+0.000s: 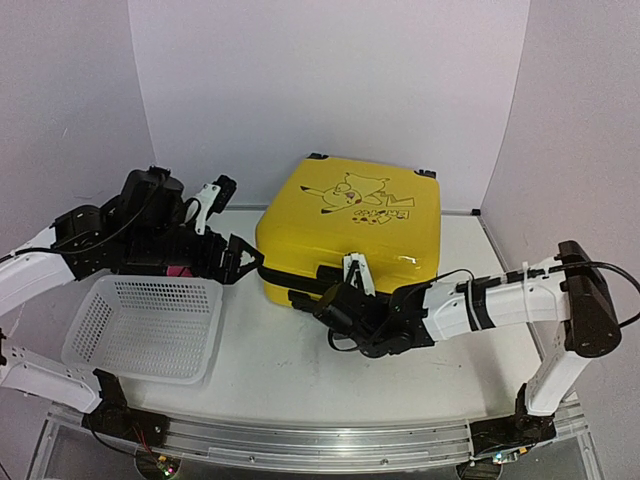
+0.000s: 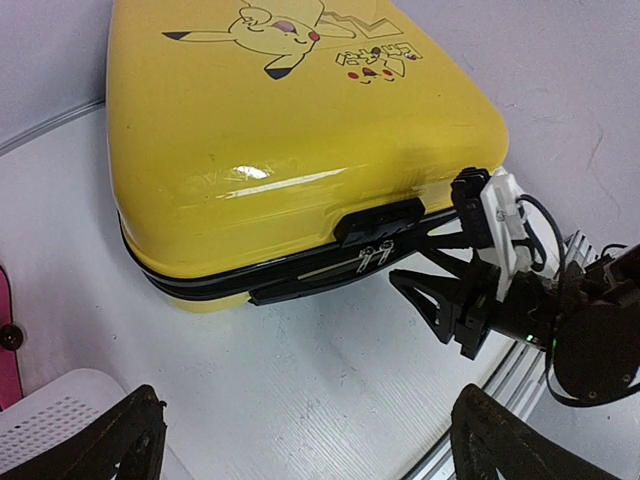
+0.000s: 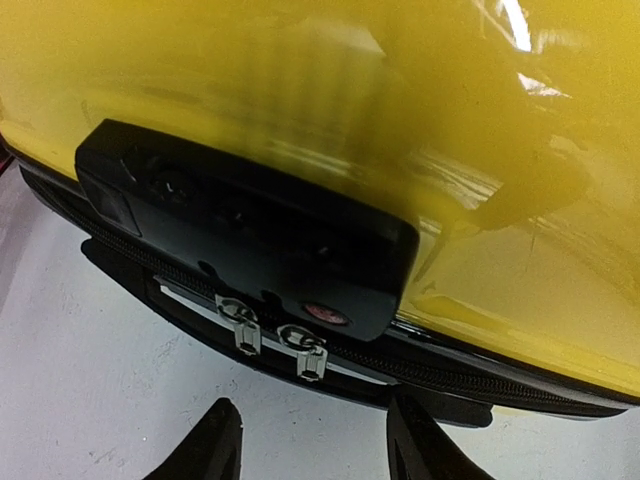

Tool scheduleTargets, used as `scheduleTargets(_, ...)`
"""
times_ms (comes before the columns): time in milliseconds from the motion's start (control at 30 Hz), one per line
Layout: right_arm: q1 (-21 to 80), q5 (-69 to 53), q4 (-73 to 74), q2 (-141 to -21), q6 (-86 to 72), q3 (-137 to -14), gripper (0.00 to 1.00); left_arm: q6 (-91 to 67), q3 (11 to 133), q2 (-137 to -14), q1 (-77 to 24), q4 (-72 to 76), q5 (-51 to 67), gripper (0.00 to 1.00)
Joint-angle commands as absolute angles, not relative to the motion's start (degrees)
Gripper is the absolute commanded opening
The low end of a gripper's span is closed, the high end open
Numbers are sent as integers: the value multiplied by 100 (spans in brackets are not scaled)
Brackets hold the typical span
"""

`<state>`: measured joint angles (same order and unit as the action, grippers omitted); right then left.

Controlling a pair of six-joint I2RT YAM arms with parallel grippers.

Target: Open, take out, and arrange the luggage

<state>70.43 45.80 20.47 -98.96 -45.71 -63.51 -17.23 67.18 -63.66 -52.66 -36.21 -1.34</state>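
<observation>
The luggage [image 1: 350, 225] is a yellow hard-shell suitcase lying flat and closed, with a black cartoon drawing on its lid. Its black lock block [image 3: 250, 240] sits on the front edge above the zipper band, and two silver zipper pulls [image 3: 240, 325] are docked under it. My right gripper [image 3: 315, 445] is open just in front of those pulls, low over the table, with nothing between its fingers. Off the suitcase's front left corner, my left gripper [image 1: 245, 263] hangs wide open and empty. The left wrist view shows the suitcase [image 2: 300, 150] and the right gripper [image 2: 440, 300] at the lock.
A white mesh basket [image 1: 145, 325] stands at the front left, under the left arm. A pink-ended object [image 1: 178, 271] shows partly behind it. White walls close in the back and both sides. A metal rail [image 1: 320, 440] runs along the near edge.
</observation>
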Motion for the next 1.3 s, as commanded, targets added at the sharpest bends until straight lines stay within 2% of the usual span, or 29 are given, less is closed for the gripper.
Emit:
scheduleTargets(0,7068,5061,1759,-9985,-4890,-6558,45,-1570,6645,-5918,-5247,-3619,144,99)
scheduleTargets(67,7067,5179,1759,-10041,-4962,-6563,42,-1594,6573,-5802,-5251,-3613,223,99)
scheduleTargets(467,7062,5520,1812,-10421,-4760,-6919,43,-1652,6163,-5331,-5258,-3639,342,100)
scheduleTargets(633,7056,5858,2199,-10474,-5208,-6954,35,-1686,6094,-5191,-5253,-3685,336,100)
scheduleTargets(867,6937,5697,2421,-10501,-5680,-6805,41,-1746,6062,-5055,-5248,-3787,255,99)
scheduleTargets(1067,6903,5302,2395,-10816,-5246,-7142,46,-1862,6034,-5070,-5253,-3805,253,99)
scheduleTargets(1167,6905,5250,2382,-11002,-5121,-7350,46,-1906,6021,-5081,-5256,-3817,281,99)
scheduleTargets(1267,6896,5387,2381,-11057,-5126,-7372,42,-1938,6020,-5082,-5256,-3820,290,99)
